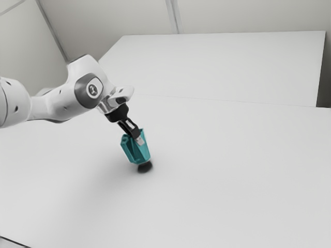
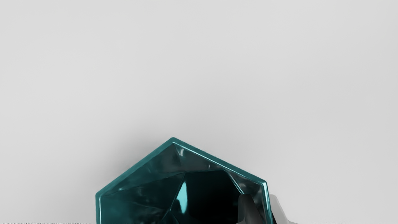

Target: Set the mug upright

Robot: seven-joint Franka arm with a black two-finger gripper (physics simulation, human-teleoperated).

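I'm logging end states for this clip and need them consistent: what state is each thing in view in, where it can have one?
Gripper: shut on the mug's wall, one finger inside, one outside.
Mug: mouth up, somewhat tilted, held; seemingly just above the table, judging by the dark shadow beneath.
Arm: reaching in from the exterior view's left, hand angled down.

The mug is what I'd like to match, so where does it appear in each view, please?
Exterior view: the mug is left of centre, under the gripper.
Wrist view: the mug's open mouth shows, its rim between an inner finger and an outer finger.
Shared landmark: the gripper, at the mug's rim.
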